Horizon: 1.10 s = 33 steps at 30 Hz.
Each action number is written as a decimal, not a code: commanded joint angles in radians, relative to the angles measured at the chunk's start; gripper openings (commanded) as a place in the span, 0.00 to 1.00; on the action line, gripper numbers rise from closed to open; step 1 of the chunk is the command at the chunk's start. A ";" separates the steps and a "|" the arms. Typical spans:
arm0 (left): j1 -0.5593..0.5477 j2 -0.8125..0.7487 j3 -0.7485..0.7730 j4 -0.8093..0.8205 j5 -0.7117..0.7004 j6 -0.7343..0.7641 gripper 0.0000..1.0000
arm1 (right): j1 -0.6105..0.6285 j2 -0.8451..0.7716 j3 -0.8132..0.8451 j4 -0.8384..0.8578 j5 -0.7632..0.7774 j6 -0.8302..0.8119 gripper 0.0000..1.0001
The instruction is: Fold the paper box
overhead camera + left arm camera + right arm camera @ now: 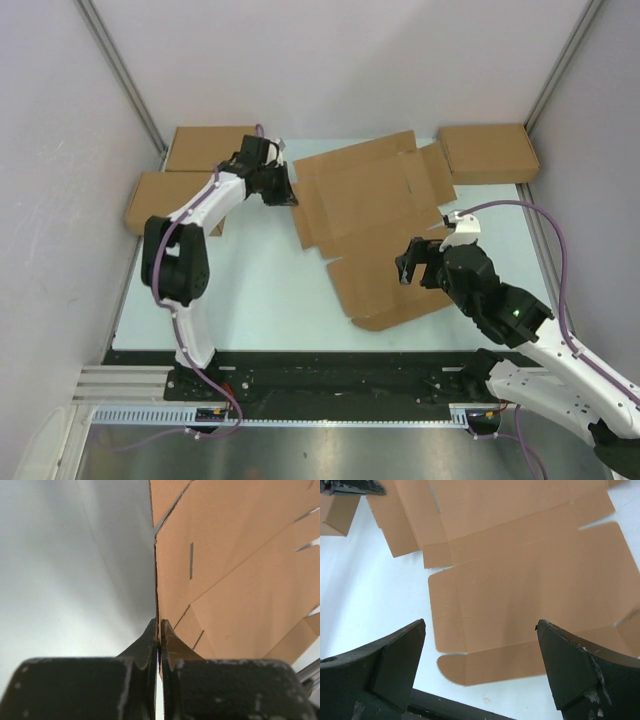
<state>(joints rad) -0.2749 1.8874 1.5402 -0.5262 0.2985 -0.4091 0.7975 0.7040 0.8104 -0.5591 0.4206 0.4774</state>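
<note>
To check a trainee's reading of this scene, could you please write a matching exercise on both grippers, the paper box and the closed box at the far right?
Things:
1. left gripper
2. right gripper
3. paper box
4. closed box

States or places:
A. spread unfolded in the middle of the table
B. jaws wide open
C. far right corner
D. shut on the paper box's edge

Pairs: 1-D, 2-B, 3-A, 4-C

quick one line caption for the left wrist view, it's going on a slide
Left gripper pinched shut on the edge of the flat, unfolded paper box.
</note>
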 commanded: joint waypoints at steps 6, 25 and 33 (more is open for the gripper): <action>-0.014 0.237 0.208 -0.110 0.246 0.280 0.07 | 0.002 0.014 0.042 -0.058 -0.009 -0.049 1.00; 0.036 -0.098 -0.095 0.175 -0.082 0.031 0.80 | 0.003 0.068 0.042 -0.027 -0.010 -0.040 1.00; 0.034 -0.183 -0.552 0.636 0.057 -0.282 0.85 | 0.005 0.046 0.049 -0.007 -0.014 -0.028 1.00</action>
<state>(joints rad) -0.2337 1.6428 1.0790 -0.1627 0.2512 -0.5049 0.7975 0.7731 0.8124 -0.6033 0.4026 0.4370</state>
